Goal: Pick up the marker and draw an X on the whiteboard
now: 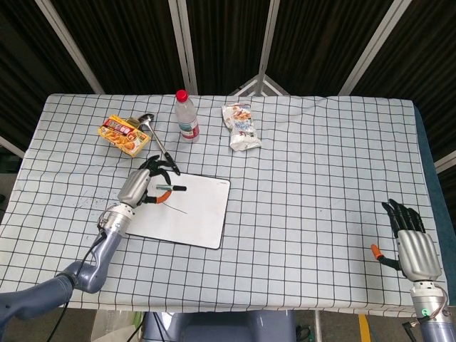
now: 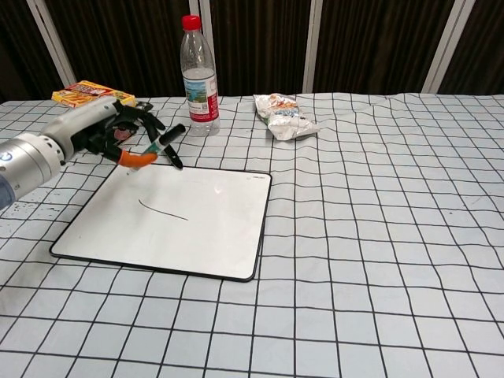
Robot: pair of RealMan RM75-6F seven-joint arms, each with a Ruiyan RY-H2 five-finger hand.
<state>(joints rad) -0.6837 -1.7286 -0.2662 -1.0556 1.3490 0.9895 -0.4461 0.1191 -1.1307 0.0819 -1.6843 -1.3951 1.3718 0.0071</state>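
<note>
my left hand [image 2: 102, 134] sits at the upper left of the chest view, its fingers wrapped around the marker [image 2: 161, 141], which lies nearly level with its dark cap end pointing toward the middle of the frame. in the head view the same hand [image 1: 142, 185] hangs over the upper left corner of the whiteboard [image 1: 199, 214]. the whiteboard [image 2: 213, 228] lies flat on the checked tablecloth [image 2: 378, 236], left of centre, and carries one thin dark stroke [image 2: 163, 209] slanting across its left half. my right hand [image 1: 413, 242] shows only in the head view, at the lower right by the table edge, fingers straight, apart and holding nothing. at the top of the chest view stand a water bottle [image 2: 198, 75], a crumpled snack bag [image 2: 285, 115] and a yellow food box [image 2: 83, 93]. in the head view a ladle [image 1: 158, 141] lies beside that box [image 1: 125, 135], its handle reaching toward the board's upper left corner.
</note>
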